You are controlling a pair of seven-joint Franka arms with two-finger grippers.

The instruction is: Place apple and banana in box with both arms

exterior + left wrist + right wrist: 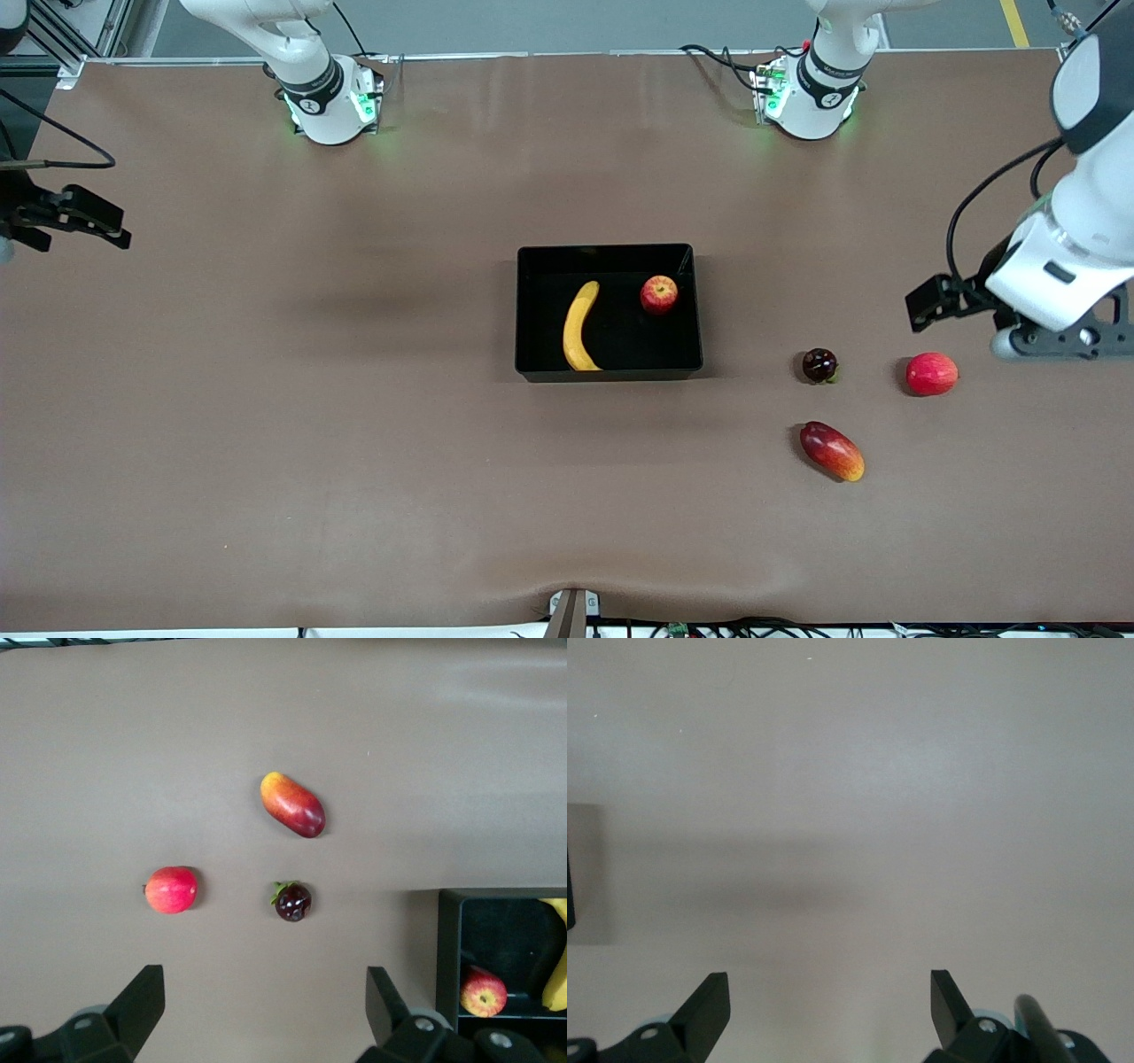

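The black box [609,370] sits mid-table. In it lie the yellow banana [579,326], toward the right arm's end, and the small red apple [659,294], toward the left arm's end. The left wrist view shows the box's wall [447,948], the apple [483,992] and part of the banana [556,974]. My left gripper [1063,341] [266,979] is open and empty, up over the table at the left arm's end, by a plain red fruit. My right gripper [89,221] [830,983] is open and empty over bare table at the right arm's end.
Three fruits lie outside the box toward the left arm's end: a plain pinkish-red round fruit [931,373] [171,889], a small dark round fruit [819,365] [292,901], and an oblong red-and-yellow mango [832,451] [293,804] nearer the front camera.
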